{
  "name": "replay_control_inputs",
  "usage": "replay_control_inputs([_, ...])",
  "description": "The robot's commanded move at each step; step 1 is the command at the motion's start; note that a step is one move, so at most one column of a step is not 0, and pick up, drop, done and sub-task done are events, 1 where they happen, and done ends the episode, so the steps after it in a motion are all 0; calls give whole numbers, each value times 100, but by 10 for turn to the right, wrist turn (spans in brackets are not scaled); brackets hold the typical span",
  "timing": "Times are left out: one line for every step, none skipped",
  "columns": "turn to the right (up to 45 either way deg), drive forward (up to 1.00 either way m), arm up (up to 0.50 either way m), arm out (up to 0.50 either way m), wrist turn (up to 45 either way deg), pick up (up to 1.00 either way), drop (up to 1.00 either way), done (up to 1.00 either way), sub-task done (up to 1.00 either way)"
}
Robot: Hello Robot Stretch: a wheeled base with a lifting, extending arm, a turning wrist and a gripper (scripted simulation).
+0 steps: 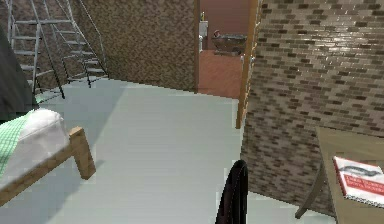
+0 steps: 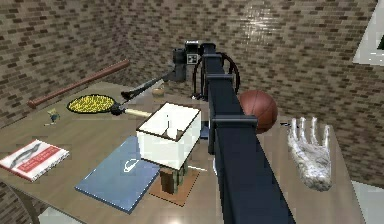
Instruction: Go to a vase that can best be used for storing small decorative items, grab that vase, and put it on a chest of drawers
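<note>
We log a brown wooden table [image 2: 95, 135]. A white square-shaded lamp [image 2: 168, 135] stands mid-table.
- Left of the lamp: flat blue book [image 2: 118, 172], red-and-white book [image 2: 33, 158], yellow-strung racket [image 2: 95, 103], long wooden bat [image 2: 80, 84].
- Right of it: reddish-brown ball [image 2: 260, 110], white hand sculpture [image 2: 310, 152].

Soft even light, sheen on brick wall [image 2: 262, 20]

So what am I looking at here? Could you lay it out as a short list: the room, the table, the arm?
Room: brick wall, stepladder, bed corner, doorway
Table: wooden table beside the robot
On the table: lamp, basketball, white hand sculpture, yellow racket, bat, red-and-white book
Arm: dark bar reaching out over the table
Gripper: gripper at the arm's far end, near the wall
Holding: cannot tell
</note>
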Motion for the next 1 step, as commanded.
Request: replay_control_inputs([0, 0, 0, 0, 450, 0, 0, 0, 0])
